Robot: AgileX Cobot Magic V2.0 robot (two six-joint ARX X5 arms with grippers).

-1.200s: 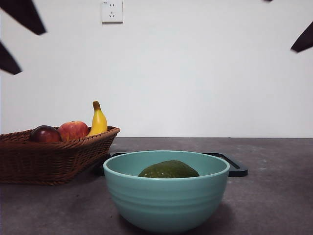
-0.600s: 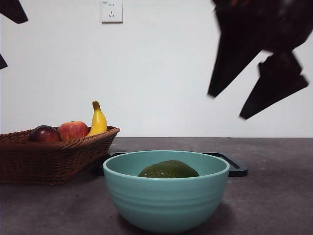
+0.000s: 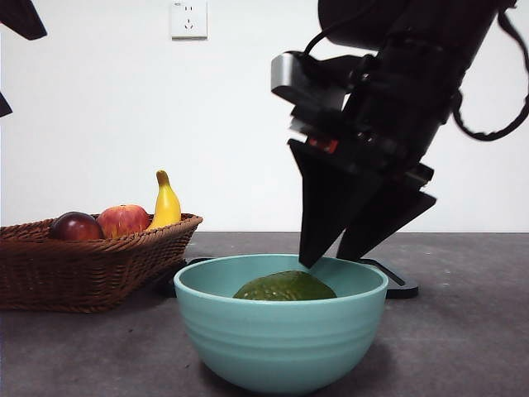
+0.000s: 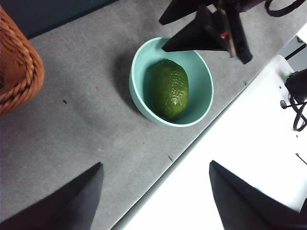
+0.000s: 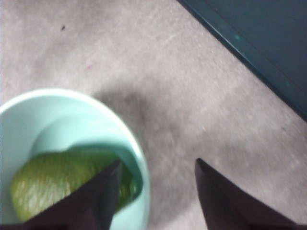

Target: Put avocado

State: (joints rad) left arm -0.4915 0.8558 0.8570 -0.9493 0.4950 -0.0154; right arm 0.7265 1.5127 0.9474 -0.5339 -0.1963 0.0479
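Observation:
The dark green avocado [image 3: 285,287] [image 4: 169,88] [image 5: 57,184] lies inside a teal bowl [image 3: 281,343] [image 4: 135,91] [image 5: 140,160] at the front middle of the table. My right gripper [image 3: 324,259] [image 4: 162,36] [image 5: 157,162] hangs open just above the bowl's far right rim. One jaw is over the avocado's end and the other is outside the bowl. It touches nothing. My left gripper [image 4: 154,165] stands open and empty high above the table's front edge, showing only as a black tip [image 3: 21,16] at the top left.
A wicker basket [image 3: 91,269] [image 4: 17,67] at the left holds a dark red fruit [image 3: 76,226], an apple [image 3: 124,220] and a banana [image 3: 166,203]. A black tray [image 3: 397,285] lies behind the bowl. The table's front edge [image 4: 192,146] runs close to the bowl.
My right arm has come down from the top right corner to just above the bowl's rim. The avocado and the bowl have stayed put; the left arm has shifted slightly left.

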